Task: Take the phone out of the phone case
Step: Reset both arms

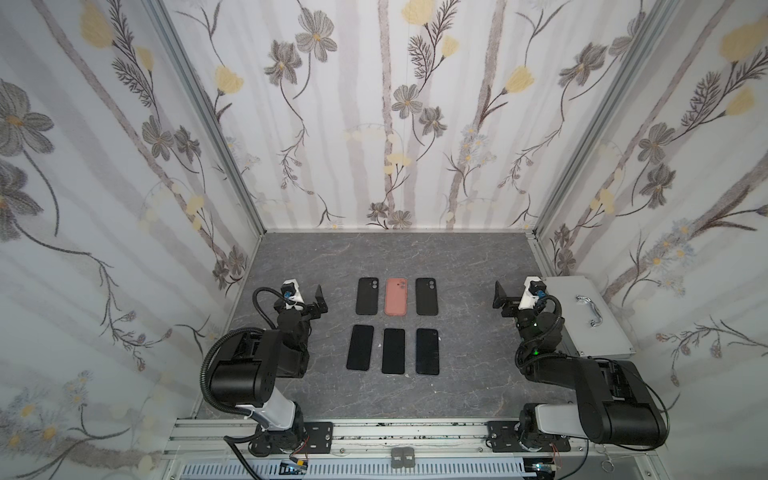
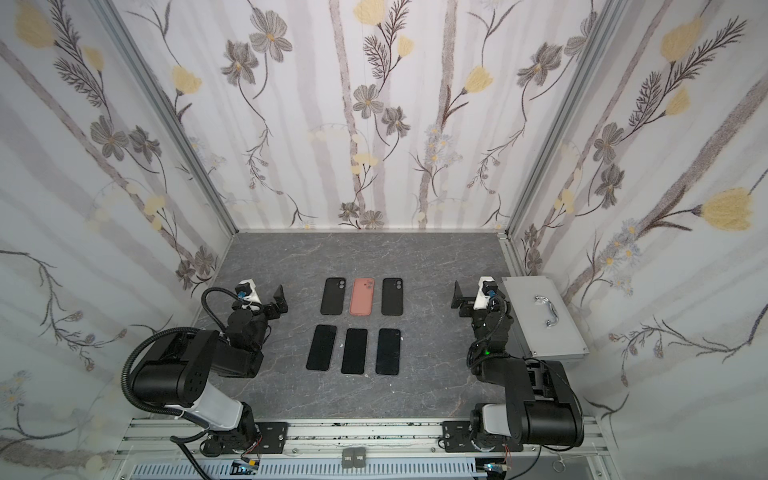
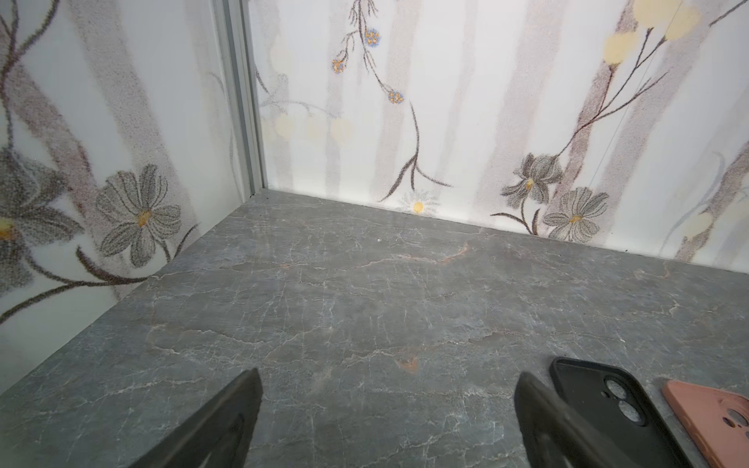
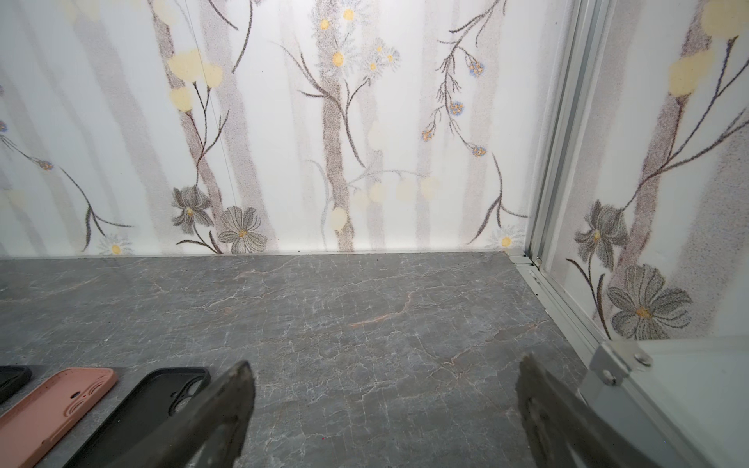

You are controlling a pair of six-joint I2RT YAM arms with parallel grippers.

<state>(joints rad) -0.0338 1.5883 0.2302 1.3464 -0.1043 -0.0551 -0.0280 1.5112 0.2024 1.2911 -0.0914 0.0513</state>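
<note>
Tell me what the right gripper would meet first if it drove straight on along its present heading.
Probably nothing but bare tabletop, then the back wall. The right gripper stands open; the black case and metal box lie off to either side.

We see our right gripper [image 4: 385, 409] spread wide over bare grey tabletop [image 4: 324, 316], a black case [image 4: 162, 401] beside one finger, a pink case [image 4: 52, 413] beyond.
</note>
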